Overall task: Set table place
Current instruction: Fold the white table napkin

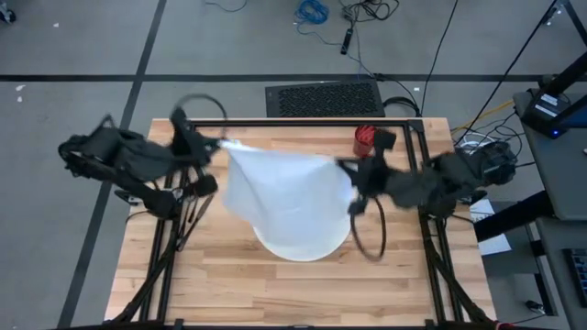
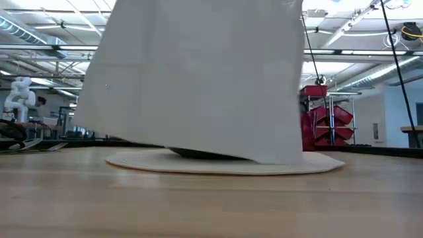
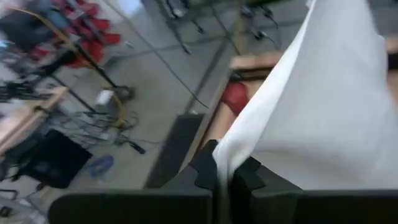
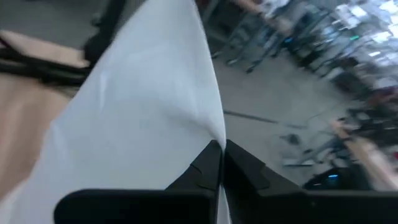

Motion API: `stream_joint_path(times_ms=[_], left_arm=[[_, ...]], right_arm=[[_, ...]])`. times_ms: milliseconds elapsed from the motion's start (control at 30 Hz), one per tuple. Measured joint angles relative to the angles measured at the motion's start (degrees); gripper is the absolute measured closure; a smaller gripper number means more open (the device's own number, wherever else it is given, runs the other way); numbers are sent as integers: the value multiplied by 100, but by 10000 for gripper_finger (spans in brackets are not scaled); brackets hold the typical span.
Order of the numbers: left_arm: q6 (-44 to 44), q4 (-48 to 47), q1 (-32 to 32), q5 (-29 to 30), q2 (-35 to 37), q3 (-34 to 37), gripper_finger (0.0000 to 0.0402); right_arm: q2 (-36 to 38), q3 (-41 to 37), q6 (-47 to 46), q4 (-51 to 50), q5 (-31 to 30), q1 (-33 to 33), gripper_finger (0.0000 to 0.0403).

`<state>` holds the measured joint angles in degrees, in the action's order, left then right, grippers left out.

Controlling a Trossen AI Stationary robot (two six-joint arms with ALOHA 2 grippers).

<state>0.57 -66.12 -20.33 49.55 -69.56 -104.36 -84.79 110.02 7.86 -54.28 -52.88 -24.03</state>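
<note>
Overhead, left gripper [image 3: 222, 177] and right gripper [image 4: 222, 163] each pinch a white cloth [image 1: 289, 197] corner — no writing legible.

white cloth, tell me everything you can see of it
The white cloth is a plain, thin sheet that looks like fabric. It hangs stretched between both arms above the table. The left hand is shut on one top corner, the right hand on the other. In the low view its lower edge hangs slanted over a pale round mat.
</note>
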Motion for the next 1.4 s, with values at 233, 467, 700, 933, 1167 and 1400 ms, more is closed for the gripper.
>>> stream_joint_path(times_ms=[233,467,700,933,1167,1400], left_arm=[[-1064,929,840,28,406,-2,401],[-1739,1331,2722,-1380,99,-11,401],[-1604,963,4430,-2533,-299,4,401],[-1243,484,4651,-3949,-148,-216,401],[-539,-1221,4120,-4235,-147,-96,401],[248,-1345,3025,-4884,-156,468,401]], right_arm=[[40,2,1281,754,481,1354,403],[-260,2,2146,1684,1577,2733,403],[-313,2,2267,1609,1650,3363,403],[-278,2,1987,711,1550,3189,403],[-298,2,837,-827,1601,2425,403],[-295,-619,-846,-1634,2150,1405,403]])
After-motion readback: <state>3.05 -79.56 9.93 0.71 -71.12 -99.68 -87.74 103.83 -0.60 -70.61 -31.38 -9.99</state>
